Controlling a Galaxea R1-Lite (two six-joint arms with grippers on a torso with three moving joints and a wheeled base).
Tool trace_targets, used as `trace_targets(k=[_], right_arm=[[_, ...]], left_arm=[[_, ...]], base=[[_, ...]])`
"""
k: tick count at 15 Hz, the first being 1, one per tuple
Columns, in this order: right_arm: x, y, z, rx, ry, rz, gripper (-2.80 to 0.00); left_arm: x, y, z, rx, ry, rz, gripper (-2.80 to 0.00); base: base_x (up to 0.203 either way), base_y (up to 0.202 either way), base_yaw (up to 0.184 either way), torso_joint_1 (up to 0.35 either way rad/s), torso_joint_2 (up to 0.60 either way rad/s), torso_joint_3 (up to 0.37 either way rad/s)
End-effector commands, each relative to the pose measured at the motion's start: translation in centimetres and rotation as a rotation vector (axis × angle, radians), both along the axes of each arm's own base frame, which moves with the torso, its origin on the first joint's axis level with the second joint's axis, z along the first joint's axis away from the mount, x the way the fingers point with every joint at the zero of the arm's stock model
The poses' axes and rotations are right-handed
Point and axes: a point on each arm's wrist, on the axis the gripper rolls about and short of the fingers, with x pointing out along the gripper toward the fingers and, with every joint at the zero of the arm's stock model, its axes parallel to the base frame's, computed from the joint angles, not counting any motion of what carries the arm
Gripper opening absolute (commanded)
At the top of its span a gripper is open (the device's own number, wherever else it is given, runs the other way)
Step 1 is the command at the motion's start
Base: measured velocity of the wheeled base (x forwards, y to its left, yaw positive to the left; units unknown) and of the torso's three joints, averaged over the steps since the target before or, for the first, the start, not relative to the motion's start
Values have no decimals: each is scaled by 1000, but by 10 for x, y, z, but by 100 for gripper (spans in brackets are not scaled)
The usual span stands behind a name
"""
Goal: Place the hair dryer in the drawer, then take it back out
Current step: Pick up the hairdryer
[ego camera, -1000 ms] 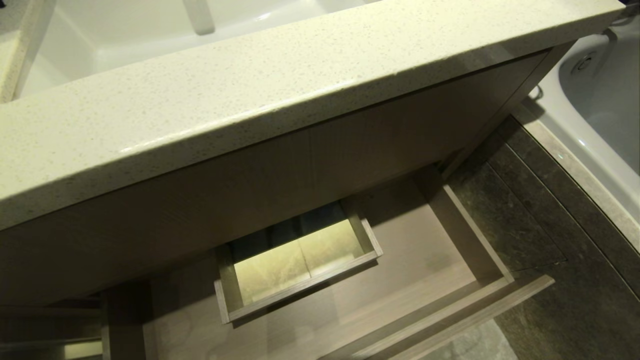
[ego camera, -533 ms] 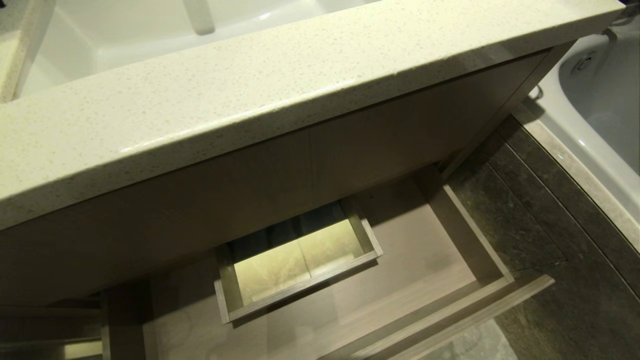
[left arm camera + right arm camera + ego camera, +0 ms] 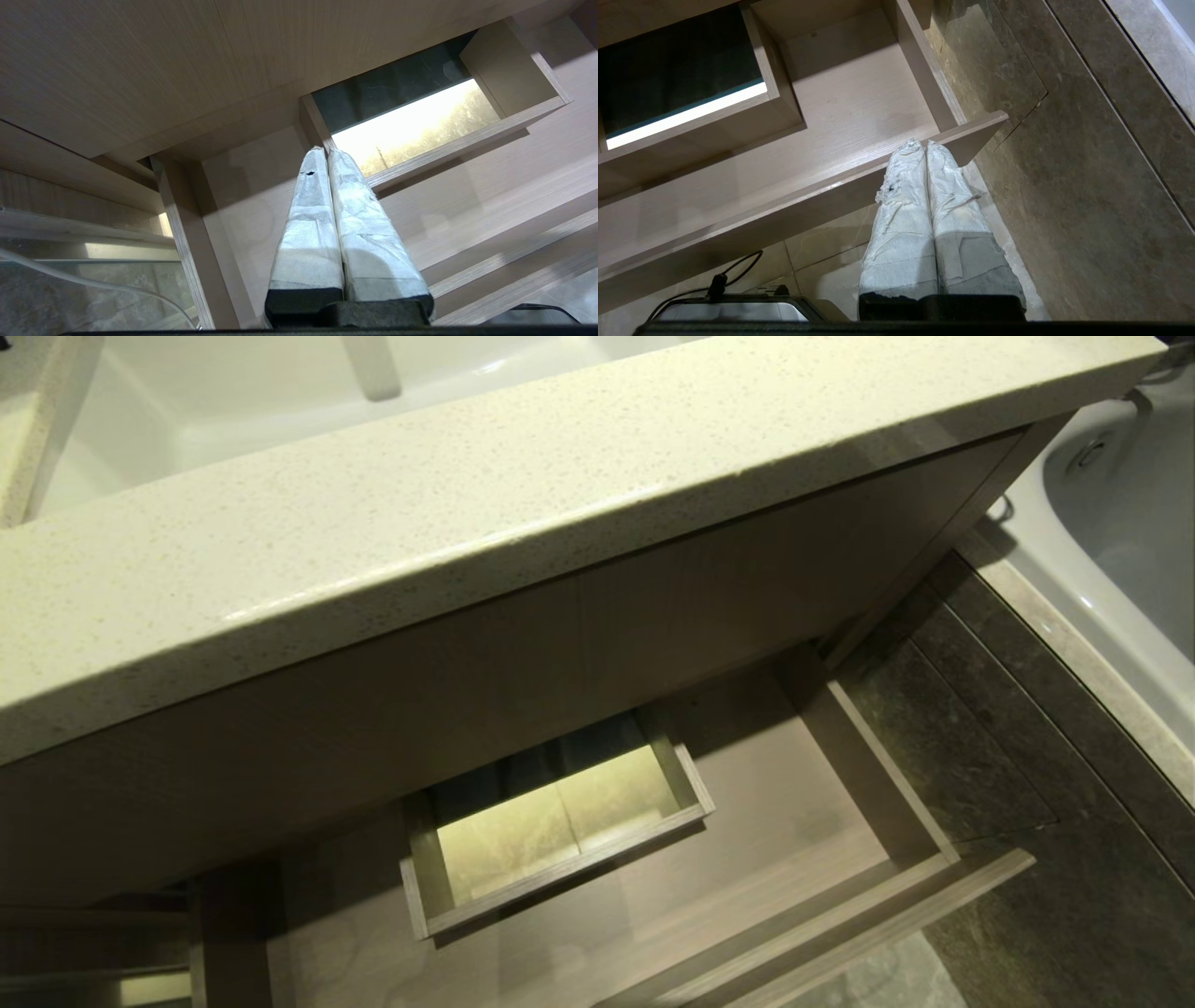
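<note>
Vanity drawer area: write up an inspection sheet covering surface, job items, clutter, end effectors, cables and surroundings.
Surface: speckled countertop with a white basin behind its front edge.
Job's things: drawer pulled open, its floor bare around the boxed cutout; hair dryer nothing seen.
Clutter: nothing seen.
End effectors: left end effector shut, holding nothing, over the drawer beside the cutout; right end effector shut, holding nothing, at the drawer's front strip.
Cables: thin white cable low in the left wrist view; black cable low in the right wrist view.
Surroundings: pale tiled floor; white bathtub to the right.
</note>
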Motion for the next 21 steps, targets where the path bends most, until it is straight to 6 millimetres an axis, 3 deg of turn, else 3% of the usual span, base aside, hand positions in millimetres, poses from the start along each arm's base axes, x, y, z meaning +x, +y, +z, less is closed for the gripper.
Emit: trace_targets(k=[1, 12, 21], right_arm=[[0, 0, 0, -1, 3, 0, -280], [0, 0, 0, -2, 3, -1, -280], [0, 0, 0, -1, 3, -1, -280]], left_arm=[[0, 0, 0, -2, 1, 1, -280], [0, 0, 0, -8, 1, 1, -280], [0, 0, 0, -13, 1, 1, -280]], base=[[0, 0, 0, 0, 0, 0], [0, 0, 0, 2, 3, -72], [0, 0, 0, 1, 1, 27]])
